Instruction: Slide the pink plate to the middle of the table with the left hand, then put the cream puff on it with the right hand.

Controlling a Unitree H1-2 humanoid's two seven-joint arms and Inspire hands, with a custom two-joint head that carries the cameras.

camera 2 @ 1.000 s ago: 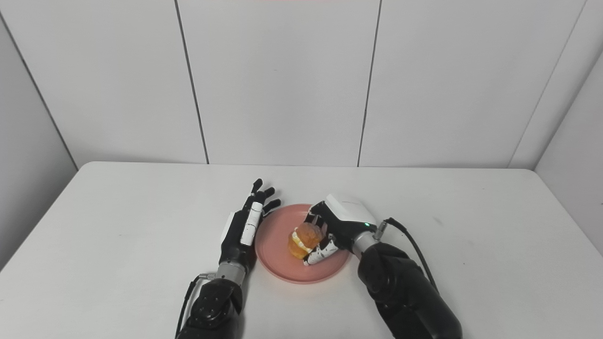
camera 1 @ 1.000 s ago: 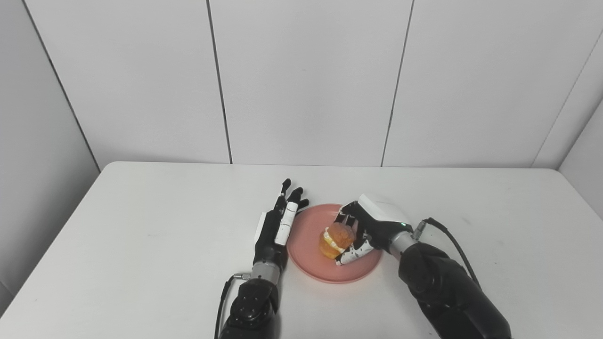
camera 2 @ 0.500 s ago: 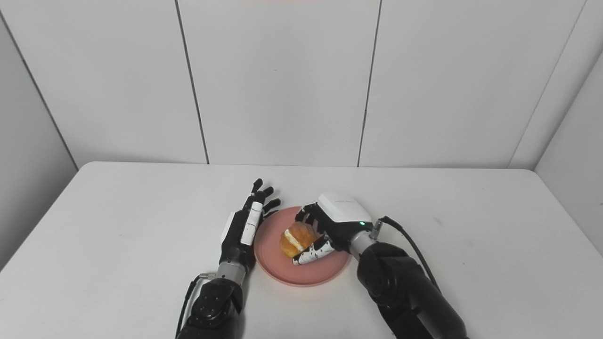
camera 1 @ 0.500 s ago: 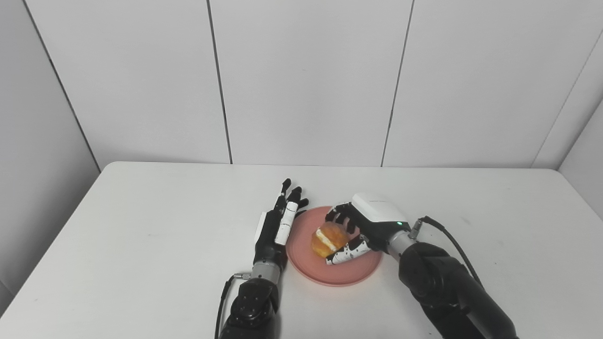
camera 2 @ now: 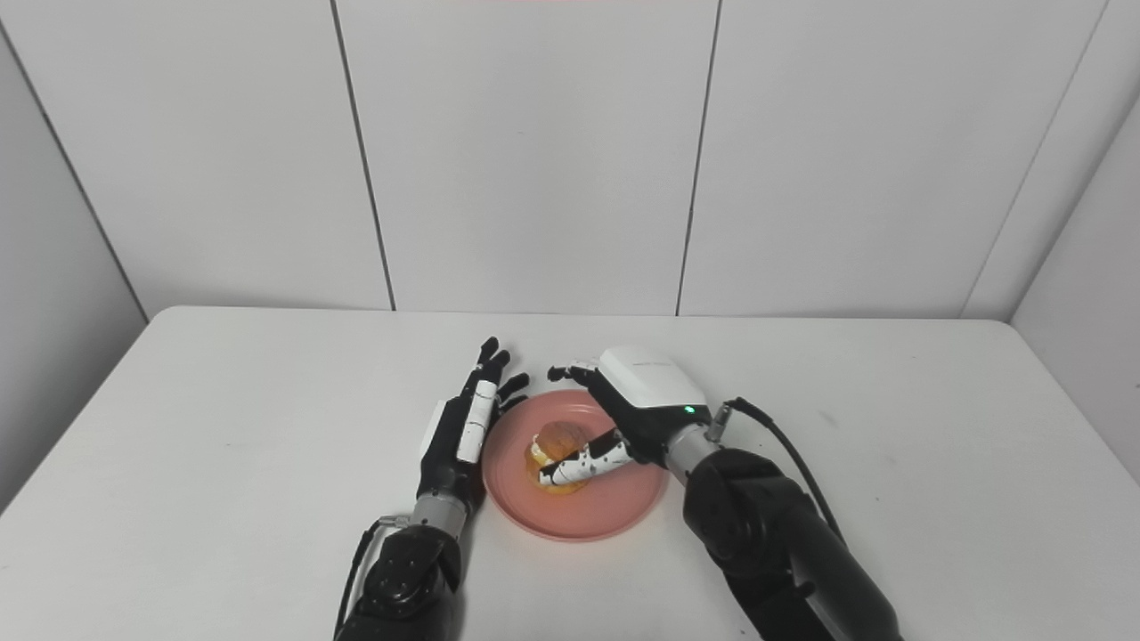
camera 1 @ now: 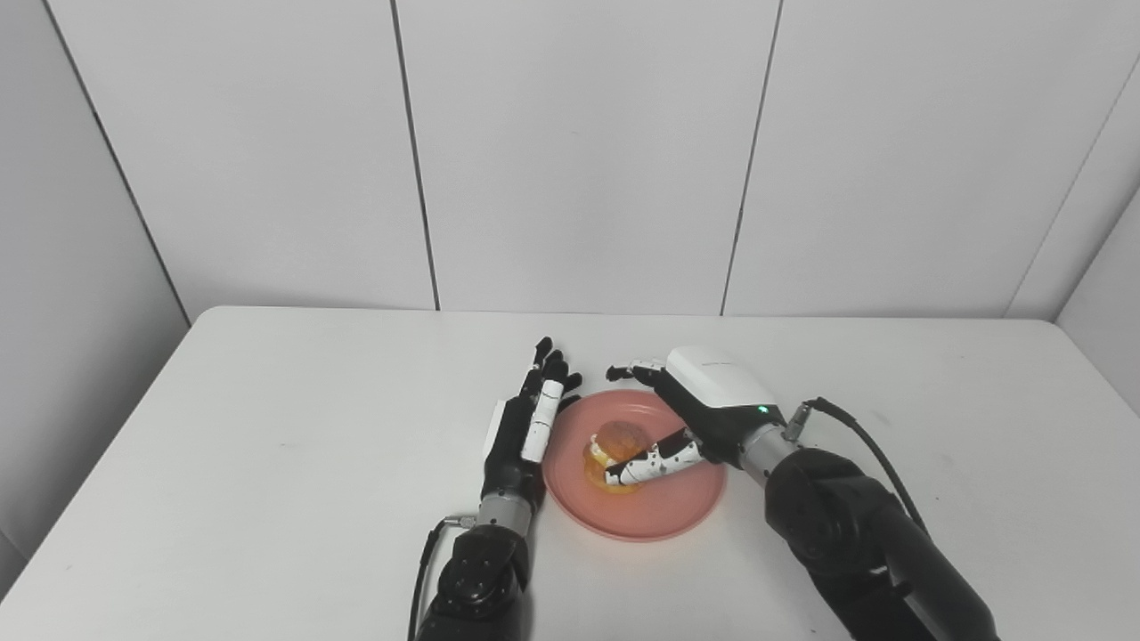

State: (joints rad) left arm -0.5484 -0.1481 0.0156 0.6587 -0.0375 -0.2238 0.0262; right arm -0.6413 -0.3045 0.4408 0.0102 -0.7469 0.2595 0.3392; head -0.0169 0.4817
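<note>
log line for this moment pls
left robot hand: open, beside pink plate | right robot hand: open | cream puff: on plate

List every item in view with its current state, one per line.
pink plate: flat on the table, near its middle.
cream puff: resting on the plate, released.
right hand: open above the plate, thumb in front of the puff.
left hand: open, fingers straight, edge-on beside the plate's left rim.
table: white, bearing the plate.

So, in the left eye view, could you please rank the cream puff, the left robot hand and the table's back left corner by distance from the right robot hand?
1. cream puff, under its thumb.
2. left robot hand, beyond the pink plate's left rim.
3. table's back left corner, far left.
</note>
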